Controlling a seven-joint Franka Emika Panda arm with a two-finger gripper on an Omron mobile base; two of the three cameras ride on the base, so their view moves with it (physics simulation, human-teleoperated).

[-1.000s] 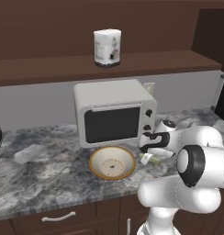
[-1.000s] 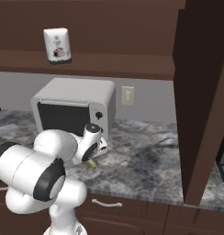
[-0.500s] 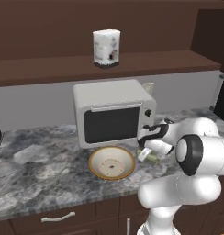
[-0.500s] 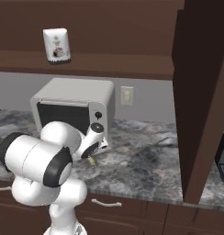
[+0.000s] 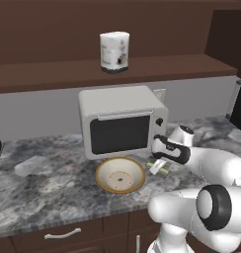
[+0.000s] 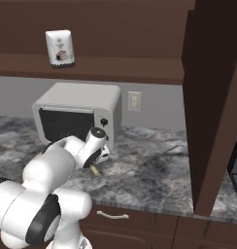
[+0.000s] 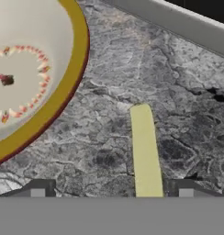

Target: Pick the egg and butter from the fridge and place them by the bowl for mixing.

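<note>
The butter [image 7: 144, 151], a thin pale yellow stick, lies on the marbled counter just right of the bowl [image 7: 63, 96]. The bowl is wide and cream with a tan-yellow rim [image 5: 99, 179]. My gripper [image 7: 111, 189] hangs low over the butter, open, its two tips wide apart on either side of the stick and clear of it. In the left base view the gripper [image 5: 159, 165] sits between the bowl and the microwave's right corner, with the butter [image 5: 161, 169] under it. From the right I see the gripper [image 6: 99, 163] above the butter [image 6: 95, 170]. The egg and the fridge are out of view.
A grey microwave [image 5: 120, 123] stands right behind the bowl, close to my hand. A white canister [image 5: 114, 52] sits on the dark shelf above. A tall dark cabinet side [image 6: 212, 107] closes off the counter to the right, with bare counter [image 6: 154, 165] before it.
My gripper has gone from shut to open and let go of the butter, which now rests on the counter beside the bowl. The arm's elbow has swung slightly.
</note>
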